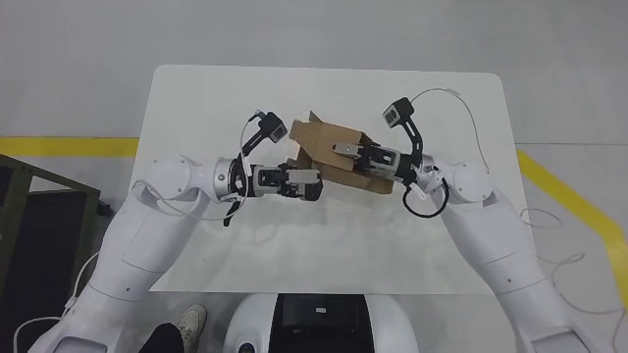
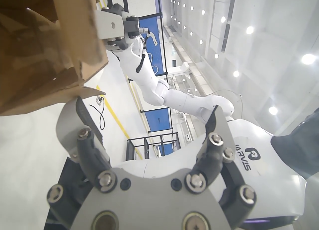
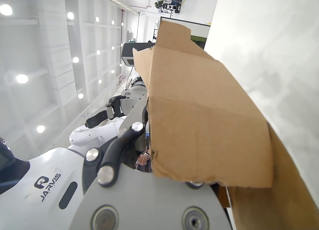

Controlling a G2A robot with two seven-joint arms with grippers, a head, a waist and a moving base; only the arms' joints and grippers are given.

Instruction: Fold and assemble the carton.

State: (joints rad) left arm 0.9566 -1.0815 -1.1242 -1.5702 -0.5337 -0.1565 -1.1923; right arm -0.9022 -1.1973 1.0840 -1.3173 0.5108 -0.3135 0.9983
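**Carton** (image 3: 199, 121): brown corrugated board, partly erected, with its flaps loose. It is being held tilted over the middle of the table (image 1: 196, 245), and its open end is being presented toward the left arm. Whether a corner is resting on the table cannot be told.

**Right gripper** (image 1: 345, 151): a side wall of the carton is being pinched. One finger is being pressed flat against the outside of the wall, and the other is hidden behind cardboard. The grip is judged to be serving as an anchor, so that the shell is being steadied while it is worked from the opposite side.

**Left gripper** (image 2: 147, 106): spread wide, with nothing being carried. One fingertip (image 2: 79, 109) is being placed just beside the ragged corner of a lower flap (image 2: 87, 91); contact cannot be confirmed. The wide spread is judged to be leaving room for that flap to be taken or pushed.

**Stage**: assembly is being judged early, as no flap is seen tucked. A push inward against the anchored wall is being called for next. The wall is at risk of being buckled at the pinch.
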